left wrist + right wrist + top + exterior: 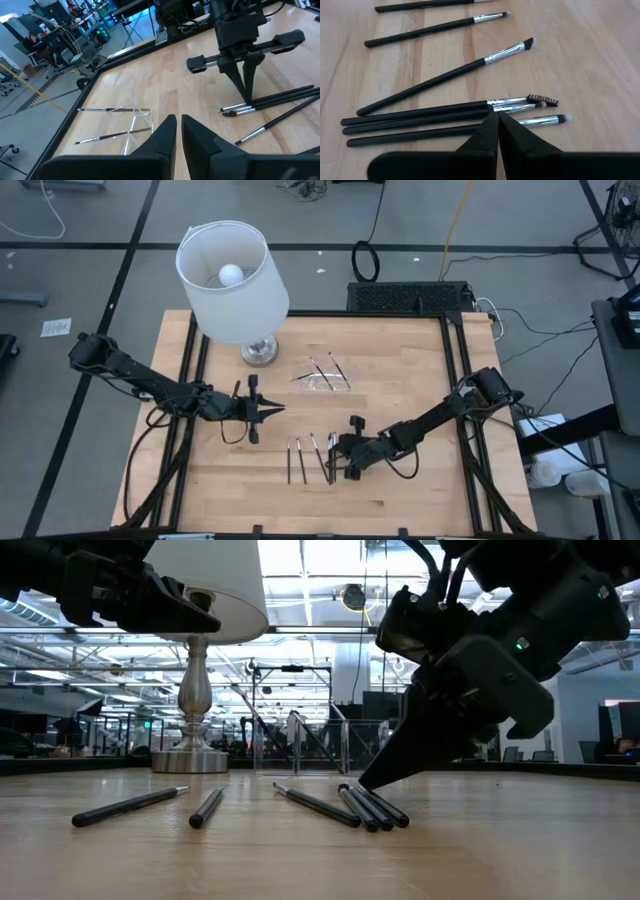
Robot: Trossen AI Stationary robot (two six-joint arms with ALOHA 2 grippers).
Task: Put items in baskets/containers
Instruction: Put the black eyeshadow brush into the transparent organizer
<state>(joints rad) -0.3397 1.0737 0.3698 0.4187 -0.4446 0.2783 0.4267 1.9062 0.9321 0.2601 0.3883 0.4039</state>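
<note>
Several thin dark brushes [425, 82] with metal ferrules lie flat on the wood at the table's near middle. Three of them lie side by side in a cluster [330, 462]. My right gripper [497, 116] is shut, its tips down at this cluster [372, 808]. A small clear tray [322, 377] sits at mid-table near the lamp, and two brushes [107, 109] show lying in it. My left gripper [278, 410] is shut and hovers left of centre, above the table, touching nothing. My right gripper comes down slanting from the table's right. Its shut fingertips [245, 97] meet the cluster's middle brush where handle and ferrule join [491, 111]. The fingers stand in line with the brush's length, not on either side of it. All three brushes lie flat on the table.
A lamp with a white shade [232, 280] and a metal base [259, 352] stands at the far left, close to the tray. Black rails [452, 380] frame the table. Bare wood [400, 380] lies between the tray and the right rail.
</note>
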